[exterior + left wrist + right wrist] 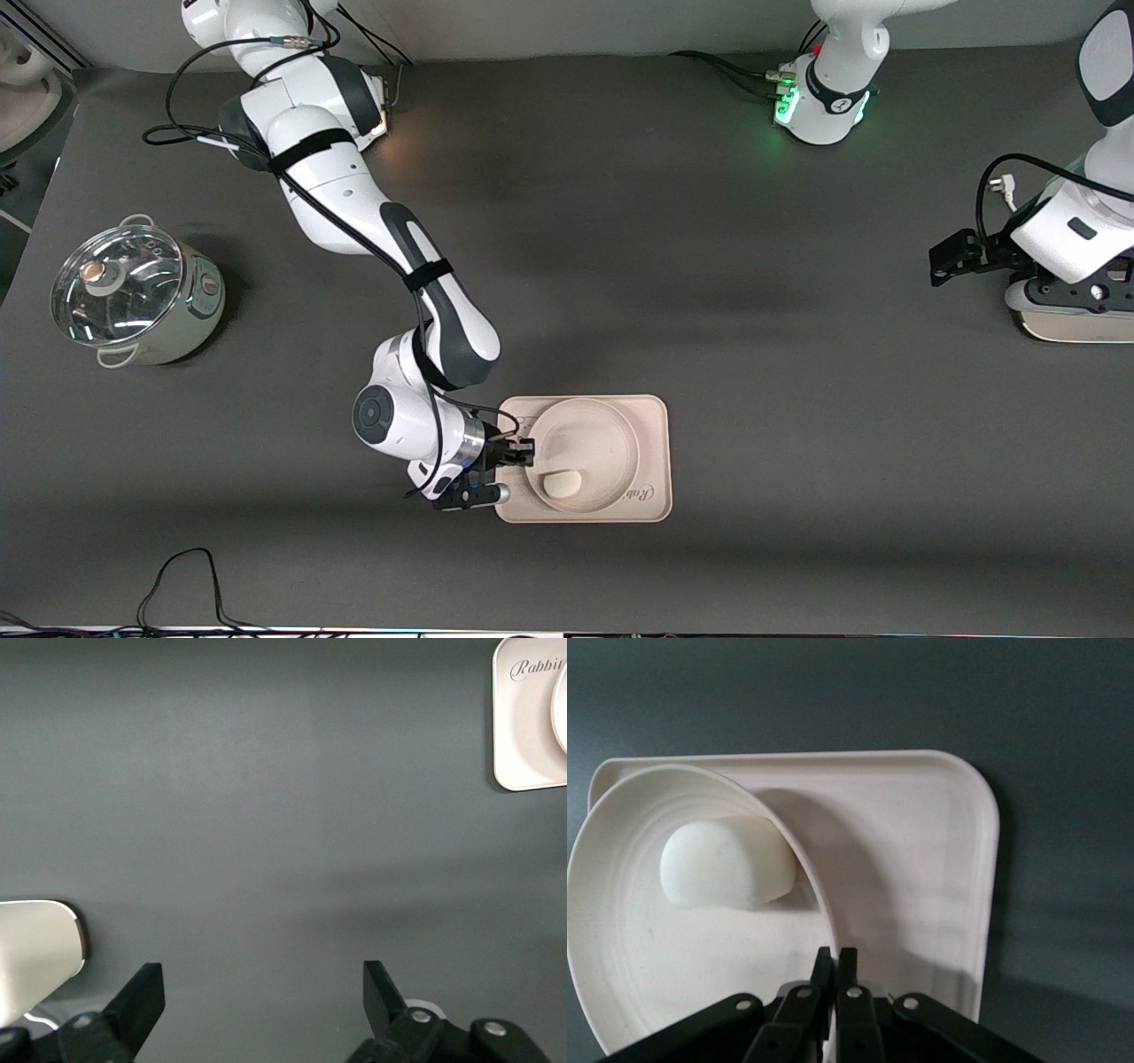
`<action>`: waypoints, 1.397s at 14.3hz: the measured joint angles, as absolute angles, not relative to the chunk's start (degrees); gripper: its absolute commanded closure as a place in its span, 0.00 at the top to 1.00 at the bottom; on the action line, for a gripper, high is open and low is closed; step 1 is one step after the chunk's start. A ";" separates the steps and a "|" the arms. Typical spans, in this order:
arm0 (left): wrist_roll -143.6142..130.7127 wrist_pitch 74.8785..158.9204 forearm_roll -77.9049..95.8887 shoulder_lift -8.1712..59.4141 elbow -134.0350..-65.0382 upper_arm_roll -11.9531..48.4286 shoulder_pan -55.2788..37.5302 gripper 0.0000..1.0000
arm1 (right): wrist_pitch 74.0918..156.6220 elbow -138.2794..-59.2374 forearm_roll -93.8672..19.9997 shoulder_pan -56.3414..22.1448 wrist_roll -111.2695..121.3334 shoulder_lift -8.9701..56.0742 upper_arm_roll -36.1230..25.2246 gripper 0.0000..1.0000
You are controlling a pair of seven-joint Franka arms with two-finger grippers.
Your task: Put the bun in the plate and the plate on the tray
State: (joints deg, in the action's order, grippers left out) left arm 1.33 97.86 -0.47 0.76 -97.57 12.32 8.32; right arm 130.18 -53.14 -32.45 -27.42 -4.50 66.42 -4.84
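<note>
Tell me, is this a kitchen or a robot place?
Probably a robot lab, not a kitchen. Two white robot arms are bolted to a bare grey table, with loose cables lying about. The right gripper pinches a plate holding a bun on a tray; the left gripper waits open.

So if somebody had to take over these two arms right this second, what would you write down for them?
Right gripper: shut on the rim of the round beige-cream plate, at the edge of the tray toward the right arm's end of the table.
Left gripper: open, holding nothing, waiting over bare table at the left arm's end.
The small off-white bun lies in the plate, in the part nearer the front camera.
The plate is over the pale beige-pink rectangular tray; whether it rests flat there cannot be told.
Done: bun in plate. Left: confirm the plate sits on the tray, release its rim, pull the right arm away.
</note>
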 measured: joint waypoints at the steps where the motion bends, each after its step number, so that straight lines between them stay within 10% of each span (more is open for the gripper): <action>1: 1.33 97.86 -0.47 0.77 -97.51 12.32 8.31 1.00 | 130.18 -53.14 -32.45 -27.42 -4.59 66.46 -4.83 0.00; 4: 1.33 97.86 -0.47 0.83 -97.47 12.32 8.30 1.00 | 130.23 -53.20 -32.45 -27.47 -4.79 66.66 -4.77 0.74; 6: 1.33 97.86 -0.47 0.85 -97.41 12.32 8.29 1.00 | 130.35 -53.21 -32.45 -27.51 -4.87 66.89 -4.76 1.00; 13: 1.33 97.86 -0.47 0.91 -96.77 12.32 7.86 1.00 | 126.65 -51.58 -32.45 -27.48 -10.76 63.65 -4.87 1.00; 20: 1.33 97.86 -0.47 1.56 -96.09 12.31 7.82 1.00 | 100.97 -57.99 -29.22 -25.88 -17.37 40.79 -11.38 1.00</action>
State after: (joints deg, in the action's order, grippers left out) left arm 1.33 97.86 -0.47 1.56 -96.09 12.31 7.82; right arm 100.97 -57.99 -29.22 -25.88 -17.37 40.79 -11.38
